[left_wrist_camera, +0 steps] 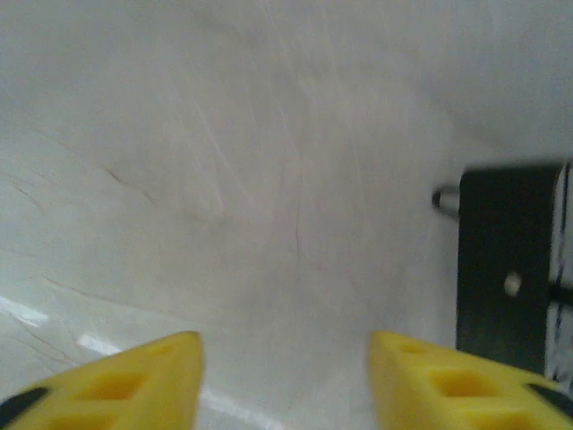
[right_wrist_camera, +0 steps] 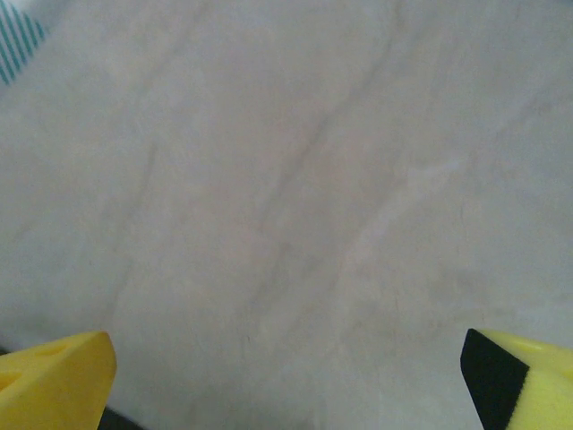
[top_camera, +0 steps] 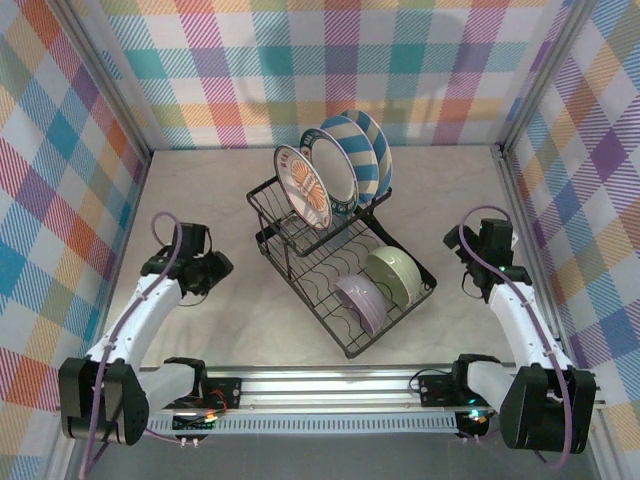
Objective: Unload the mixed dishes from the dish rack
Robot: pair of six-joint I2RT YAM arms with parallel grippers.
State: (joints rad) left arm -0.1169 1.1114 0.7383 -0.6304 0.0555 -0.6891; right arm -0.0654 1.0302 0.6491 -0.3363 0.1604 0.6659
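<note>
The black wire dish rack [top_camera: 300, 262] stands mid-table, set at an angle. In its raised far section stand a white plate with orange pattern [top_camera: 302, 186] and blue-and-white striped plates [top_camera: 356, 160], all on edge. A lavender bowl [top_camera: 360, 300] and a pale green bowl [top_camera: 395, 275] lean in the lower slots. My left gripper [top_camera: 212, 268] [left_wrist_camera: 285, 376] hovers over bare table left of the rack, its yellow fingertips [left_wrist_camera: 152, 381] apart with nothing between them. My right gripper [top_camera: 472, 248] [right_wrist_camera: 286, 376] is right of the rack, open wide over bare tabletop.
Checked fabric walls [top_camera: 60, 190] enclose the table on the left, back and right. An aluminium rail [top_camera: 330, 385] with both arm bases runs along the near edge. A black block [left_wrist_camera: 506, 269] shows at the right of the left wrist view.
</note>
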